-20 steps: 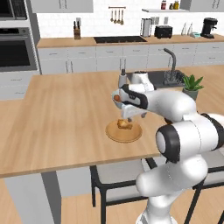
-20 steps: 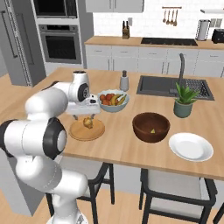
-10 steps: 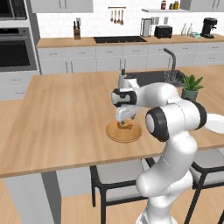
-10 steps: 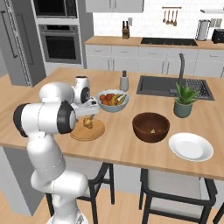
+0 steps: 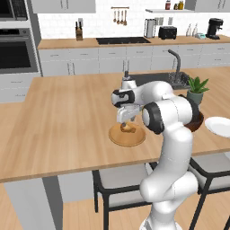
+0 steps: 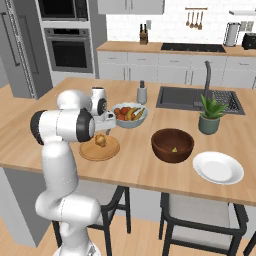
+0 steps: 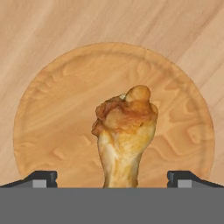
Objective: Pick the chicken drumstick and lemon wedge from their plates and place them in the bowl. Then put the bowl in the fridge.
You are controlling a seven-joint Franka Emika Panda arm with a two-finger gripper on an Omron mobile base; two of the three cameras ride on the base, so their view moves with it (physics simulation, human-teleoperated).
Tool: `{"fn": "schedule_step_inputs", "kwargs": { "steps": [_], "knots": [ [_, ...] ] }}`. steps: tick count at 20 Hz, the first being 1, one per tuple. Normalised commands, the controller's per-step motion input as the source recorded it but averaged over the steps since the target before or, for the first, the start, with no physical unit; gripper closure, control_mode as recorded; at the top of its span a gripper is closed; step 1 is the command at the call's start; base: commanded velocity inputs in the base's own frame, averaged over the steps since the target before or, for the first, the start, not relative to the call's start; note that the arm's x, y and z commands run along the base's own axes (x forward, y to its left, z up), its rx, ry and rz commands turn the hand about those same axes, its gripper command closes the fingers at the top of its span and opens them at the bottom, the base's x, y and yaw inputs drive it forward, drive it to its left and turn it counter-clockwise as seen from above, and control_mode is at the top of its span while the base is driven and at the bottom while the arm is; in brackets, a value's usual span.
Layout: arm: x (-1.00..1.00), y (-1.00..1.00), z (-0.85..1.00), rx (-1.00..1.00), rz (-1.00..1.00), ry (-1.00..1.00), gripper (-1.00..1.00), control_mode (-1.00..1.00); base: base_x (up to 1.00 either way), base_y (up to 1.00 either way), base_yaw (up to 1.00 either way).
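Chicken drumstick between spread pincer tips

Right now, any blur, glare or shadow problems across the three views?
Hand view: sharp, drumstick and wood plate evenly lit, no glare. Left base view: soft, low detail; the arm covers part of the plate. Right base view: also soft; white plate bright but not blown out, faint shadow inside the bowl.

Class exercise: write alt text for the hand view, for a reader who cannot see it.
A golden-brown chicken drumstick lies on a round light-wood plate on a wooden counter, seen from directly above. The open tool has one dark fingertip at each side.
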Motion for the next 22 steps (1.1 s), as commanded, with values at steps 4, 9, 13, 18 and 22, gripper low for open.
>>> {"fn": "schedule_step_inputs", "kwargs": {
  "steps": [4, 9, 13, 18, 22],
  "knots": [
    [0.26, 0.04, -0.48, 0.0, 0.0, 0.0, -1.0, -1.0, 0.0, 0.0, 0.0],
    [0.04, 0.01, -0.44, 0.0, 0.0, 0.01, -1.0, -1.0, 0.0, 0.0, 0.0],
    [0.06, 0.04, -0.51, -0.01, 0.0, 0.01, 1.0, -1.0, 0.0, 0.0, 0.0],
    [-0.22, 0.0, -0.1, 0.0, 0.0, 0.0, 1.0, -1.0, 0.0, 0.0, 0.0],
    [-0.91, -0.31, 0.61, 0.0, -0.05, -0.09, 1.0, -1.0, 0.0, 0.0, 0.0]
  ]
}}
